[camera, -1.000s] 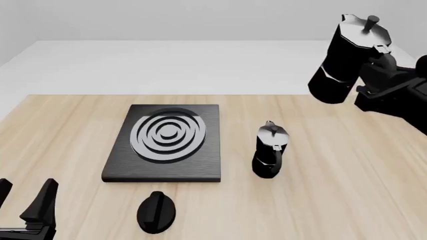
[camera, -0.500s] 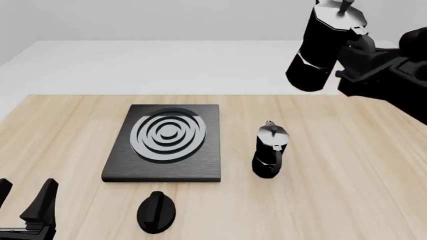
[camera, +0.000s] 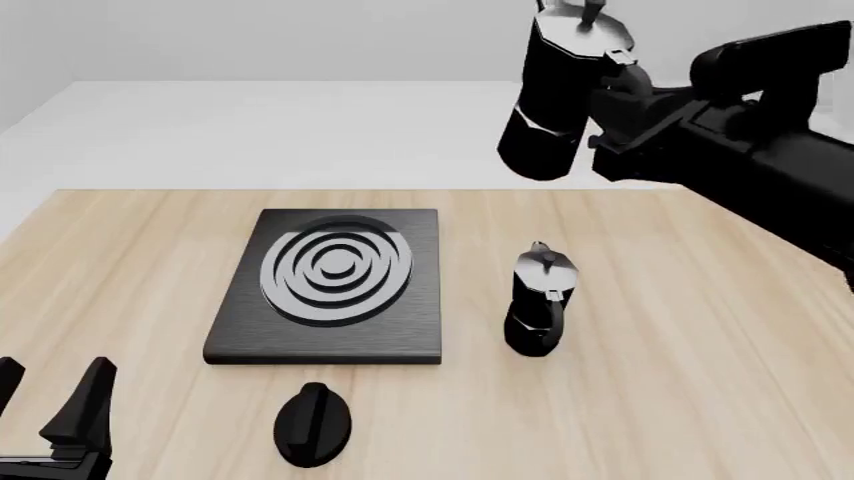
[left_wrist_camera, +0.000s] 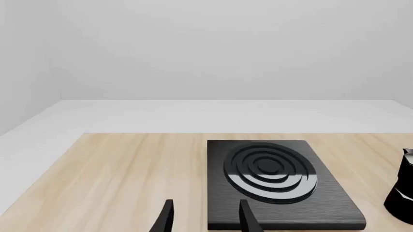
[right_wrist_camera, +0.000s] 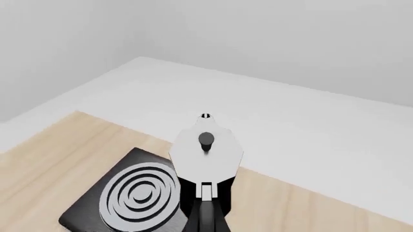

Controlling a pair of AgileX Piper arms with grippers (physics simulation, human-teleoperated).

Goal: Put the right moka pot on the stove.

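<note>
The right moka pot point(camera: 558, 95), black and faceted with a silvery lid, hangs tilted high above the table, right of and beyond the stove point(camera: 416, 328). My right gripper point(camera: 625, 95) is shut on its side handle. From the right wrist I look down on the pot's lid point(right_wrist_camera: 206, 153), with the stove point(right_wrist_camera: 81, 215) below and off to one side. My left gripper point(camera: 48, 402) stands open and empty at the near left corner; its fingers point(left_wrist_camera: 166, 220) point toward the stove point(left_wrist_camera: 219, 203).
A twin moka pot point(camera: 541, 300) stands upright on the wood table just right of the stove, also at the edge of the left wrist view point(left_wrist_camera: 403, 193). A small black oval knob point(camera: 314, 425) lies in front of the stove.
My right arm has carried the held pot leftward and a little higher, from the far right toward the stove's side. The left arm, twin pot and knob have not moved.
</note>
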